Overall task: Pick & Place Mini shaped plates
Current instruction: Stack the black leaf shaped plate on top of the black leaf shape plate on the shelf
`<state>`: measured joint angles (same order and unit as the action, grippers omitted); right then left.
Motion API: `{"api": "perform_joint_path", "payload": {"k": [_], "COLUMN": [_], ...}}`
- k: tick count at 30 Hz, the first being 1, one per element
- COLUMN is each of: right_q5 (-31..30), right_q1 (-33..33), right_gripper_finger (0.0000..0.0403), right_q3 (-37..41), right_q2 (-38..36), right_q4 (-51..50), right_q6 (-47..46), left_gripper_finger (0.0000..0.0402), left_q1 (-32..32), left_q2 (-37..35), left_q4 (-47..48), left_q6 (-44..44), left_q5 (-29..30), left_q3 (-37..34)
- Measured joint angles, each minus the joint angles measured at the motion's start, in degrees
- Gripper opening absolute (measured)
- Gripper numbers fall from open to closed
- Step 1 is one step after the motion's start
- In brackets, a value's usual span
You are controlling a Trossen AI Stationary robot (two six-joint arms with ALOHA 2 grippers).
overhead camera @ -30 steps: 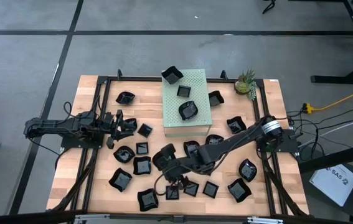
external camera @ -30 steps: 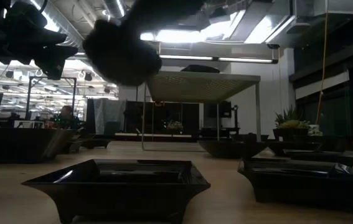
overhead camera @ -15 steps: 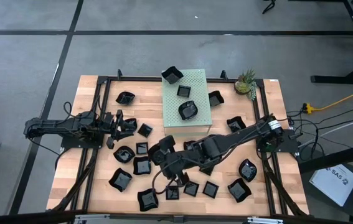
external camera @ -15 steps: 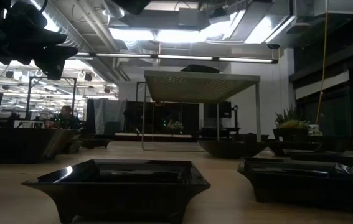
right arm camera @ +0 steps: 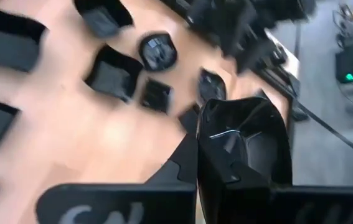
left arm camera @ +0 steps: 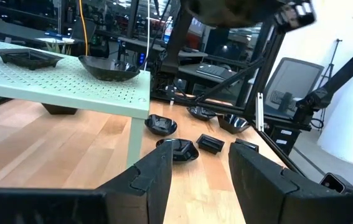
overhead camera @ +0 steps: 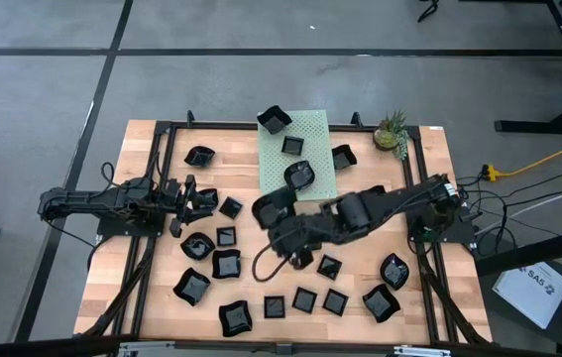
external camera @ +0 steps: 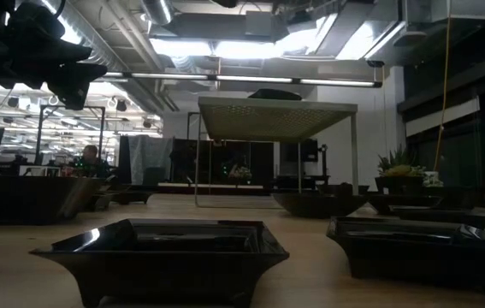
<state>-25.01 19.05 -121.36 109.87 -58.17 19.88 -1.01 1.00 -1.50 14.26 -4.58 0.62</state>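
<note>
Glossy black plastic mini plate [right arm camera: 241, 149] riding in the right tool [overhead camera: 273, 210], pinched by its rim above the counter [overhead camera: 142, 297] beside the pale green perforated box [overhead camera: 312, 149].

Three small black dishes [overhead camera: 299, 175] are already sitting on the box, suggesting the sorting is only getting under way, while some twenty more are lying scattered across the light wooden counter. The carried plate is showing an irregular, angular rim and a deep, shiny well. The left tool [overhead camera: 193, 200], fingers partly open, is waiting low at the counter's left side.
</note>
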Motion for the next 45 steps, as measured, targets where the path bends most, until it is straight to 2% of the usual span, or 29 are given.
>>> {"api": "perform_joint_path", "payload": {"k": [4, 10, 17, 21, 26, 31, 37, 45], "right_q5": [-0.9, -1.0, -0.6, 2.3, 3.8, 3.6, 6.7, 7.1], "right_q1": [-1.6, -4.3, -8.5, -10.6, -11.7, -13.5, -15.7, -17.8], "right_gripper_finger": [0.0001, 0.0001, 0.0002, 0.0002, 0.0003, 0.0003, 0.0003, 0.0003], "right_q3": [2.5, 11.7, 26.6, 35.1, 42.3, 43.6, 43.6, 43.6], "right_q2": [-2.7, -9.1, -16.1, -18.8, -21.1, -22.1, -22.0, -22.0], "right_q4": [-1.3, 1.1, 8.9, 14.3, 20.7, 21.4, 20.5, 19.6], "right_q6": [0.0, -0.2, 3.9, 6.9, 11.7, 16.2, 15.8, 12.6], "left_gripper_finger": [0.0152, 0.0152, 0.0152, 0.0152, 0.0152, 0.0152, 0.0152, 0.0152], "left_q1": [0.0, 0.0, 0.0, 0.0, 0.0, 0.0, 0.0, 0.0], "left_q2": [0.0, 0.0, 0.0, 0.0, 0.0, 0.0, 0.0, 0.0], "left_q4": [0.0, 0.0, 0.0, 0.0, 0.0, 0.0, 0.0, 0.0], "left_q6": [0.0, 0.0, 0.0, 0.0, 0.0, 0.0, 0.0, 0.0], "left_q5": [0.0, 0.0, 0.0, 0.0, 0.0, 0.0, 0.0, 0.0], "left_q3": [0.0, 0.0, 0.0, 0.0, 0.0, 0.0, 0.0, 0.0]}}
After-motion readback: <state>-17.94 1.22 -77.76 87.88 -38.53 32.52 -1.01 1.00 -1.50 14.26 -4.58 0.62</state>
